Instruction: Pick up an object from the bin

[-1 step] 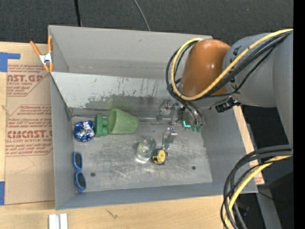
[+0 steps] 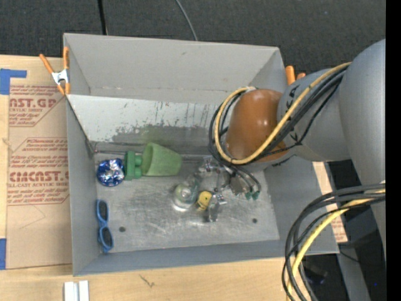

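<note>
Closest, the grey arm (image 2: 360,105) reaches in over the bin's (image 2: 156,61) right edge. Its fingers (image 2: 214,211) stand low at mid-floor; whether spread or pressed together cannot be told. A small yellow piece (image 2: 205,199) lies just beside them toward the left wall, on scuffed metal, with a clear dome (image 2: 183,195) beyond.

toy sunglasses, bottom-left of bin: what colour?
The toy sunglasses are blue; they show clearly in the camera view.

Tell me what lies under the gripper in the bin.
By the gripper a small yellow piece shows, with a clear round thing beside it on the bin floor. Anything beneath the orange wrist cover is hidden.
</note>
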`<state>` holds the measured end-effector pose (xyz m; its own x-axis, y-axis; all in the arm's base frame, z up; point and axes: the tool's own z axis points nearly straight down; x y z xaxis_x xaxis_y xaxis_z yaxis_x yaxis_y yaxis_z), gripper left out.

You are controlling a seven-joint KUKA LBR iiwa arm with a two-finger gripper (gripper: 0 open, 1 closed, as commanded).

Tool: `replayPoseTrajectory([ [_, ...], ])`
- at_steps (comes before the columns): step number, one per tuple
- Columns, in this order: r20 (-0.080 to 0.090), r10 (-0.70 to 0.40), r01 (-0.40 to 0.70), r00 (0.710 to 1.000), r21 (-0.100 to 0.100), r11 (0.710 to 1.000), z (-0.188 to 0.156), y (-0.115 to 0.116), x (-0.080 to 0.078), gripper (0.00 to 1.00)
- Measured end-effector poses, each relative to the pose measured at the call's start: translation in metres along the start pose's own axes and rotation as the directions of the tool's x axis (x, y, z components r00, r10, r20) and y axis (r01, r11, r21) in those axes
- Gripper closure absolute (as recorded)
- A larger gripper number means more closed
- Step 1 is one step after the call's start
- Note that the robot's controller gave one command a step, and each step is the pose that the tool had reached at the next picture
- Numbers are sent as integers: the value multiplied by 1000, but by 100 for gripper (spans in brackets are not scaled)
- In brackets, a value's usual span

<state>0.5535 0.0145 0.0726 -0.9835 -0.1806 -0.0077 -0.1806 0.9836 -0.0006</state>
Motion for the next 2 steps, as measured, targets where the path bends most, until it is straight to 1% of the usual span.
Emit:
replayPoseTrajectory([
  [1,0,0,0,1000,0,1000,-2,0,-1,100],
  [2,2,-137,137,991,1,991,-154,0,4,100],
])
